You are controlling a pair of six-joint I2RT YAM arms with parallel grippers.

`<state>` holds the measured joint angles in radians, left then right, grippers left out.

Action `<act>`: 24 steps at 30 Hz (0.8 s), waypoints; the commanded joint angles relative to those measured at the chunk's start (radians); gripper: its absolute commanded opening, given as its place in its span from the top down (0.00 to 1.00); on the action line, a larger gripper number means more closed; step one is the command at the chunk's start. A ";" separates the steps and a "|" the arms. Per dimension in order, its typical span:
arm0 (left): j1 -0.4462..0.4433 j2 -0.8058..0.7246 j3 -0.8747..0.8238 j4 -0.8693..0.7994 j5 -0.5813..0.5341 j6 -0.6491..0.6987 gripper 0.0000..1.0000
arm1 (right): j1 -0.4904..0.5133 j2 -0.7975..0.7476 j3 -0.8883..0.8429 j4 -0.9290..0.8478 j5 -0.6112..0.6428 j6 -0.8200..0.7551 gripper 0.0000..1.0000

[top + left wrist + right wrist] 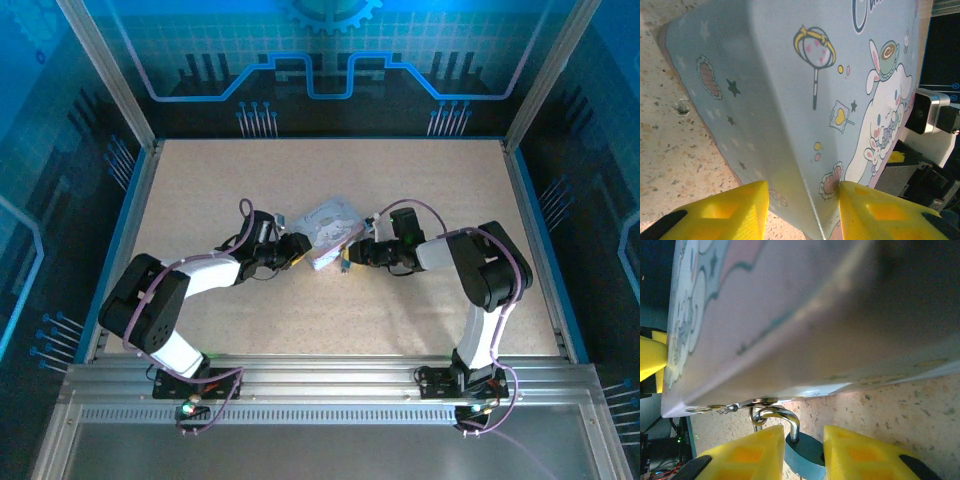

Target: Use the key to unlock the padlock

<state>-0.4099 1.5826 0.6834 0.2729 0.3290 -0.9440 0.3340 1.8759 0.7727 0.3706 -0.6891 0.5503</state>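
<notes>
The dark padlock [807, 456] hangs by its silvery shackle [784, 416] from the hasp at the edge of the pale lilac tin [815, 305]. My right gripper [804, 452] is shut on the padlock body, one yellow finger on each side of it. My left gripper [802, 210] is shut on a corner of the tin [790, 85], one finger on its side wall and one on the cartoon lid. In the top view both grippers, left [303, 252] and right [343, 255], meet at the tin [328, 222]. The key is out of view.
The tin rests tilted on the speckled tabletop [330, 320] near its middle. The right arm's wrist housing [930, 112] sits just to the right of the tin. Blue walls and metal rails [320, 375] bound the table.
</notes>
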 commanded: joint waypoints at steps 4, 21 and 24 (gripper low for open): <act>-0.010 0.022 -0.032 -0.087 -0.016 0.001 0.58 | 0.023 0.034 -0.004 0.052 -0.010 0.023 0.75; -0.010 0.019 -0.033 -0.090 -0.020 0.004 0.58 | 0.014 0.011 -0.020 0.068 0.009 0.048 0.93; -0.010 0.021 -0.035 -0.090 -0.021 0.005 0.58 | 0.008 -0.006 -0.029 0.077 0.015 0.056 0.95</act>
<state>-0.4099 1.5826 0.6834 0.2729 0.3290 -0.9440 0.3416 1.8919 0.7631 0.4450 -0.6933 0.5968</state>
